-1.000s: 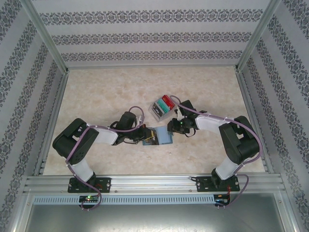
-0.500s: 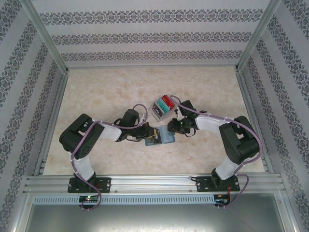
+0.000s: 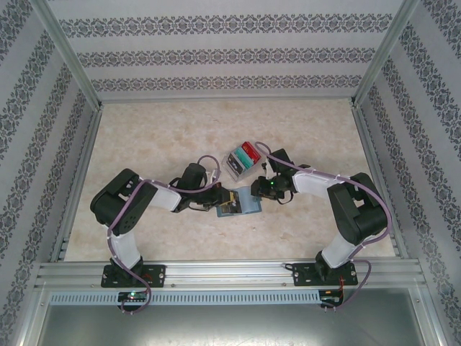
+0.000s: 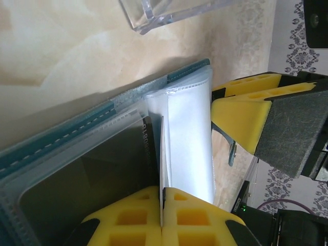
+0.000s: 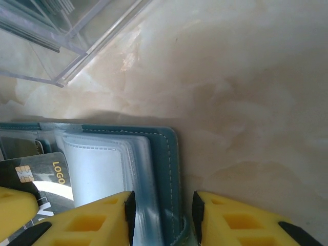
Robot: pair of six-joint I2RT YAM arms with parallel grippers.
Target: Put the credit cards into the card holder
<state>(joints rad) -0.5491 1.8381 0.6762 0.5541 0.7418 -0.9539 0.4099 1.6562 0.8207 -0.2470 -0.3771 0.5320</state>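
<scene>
Two arms meet over the middle of the surface [image 3: 166, 137].

Left arm: extends in from the left. Its claw [image 4: 161, 193] sits low at the left edge of the card holder [image 3: 246, 207]. The yellow fingers are pressed together, with a thin dark card [image 5: 41, 177] pinched edge-on between them. The card has a gold chip and the word "LOGO". It lies slanted across the holder's left inner face, far end over the clear pockets. Cannot tell whether that end is inside a pocket.

Card holder: teal-blue, open on the surface between the two claws, stitched cover underneath and clear pockets on top. One clear leaf [image 4: 187, 143] stands raised just right of the dark card.

Clear box [image 3: 232, 167]: on the surface just beyond the holder, not touching it. A red card [image 3: 251, 151] and a green card [image 3: 243, 158] stand inside.

Right arm: extends in from the right. Its claw [image 5: 164, 199] has its fingers partly apart, astride the holder's right edge. One finger is over the clear pockets, the other outside the teal cover. Cannot tell whether they actually bite on the edge.
</scene>
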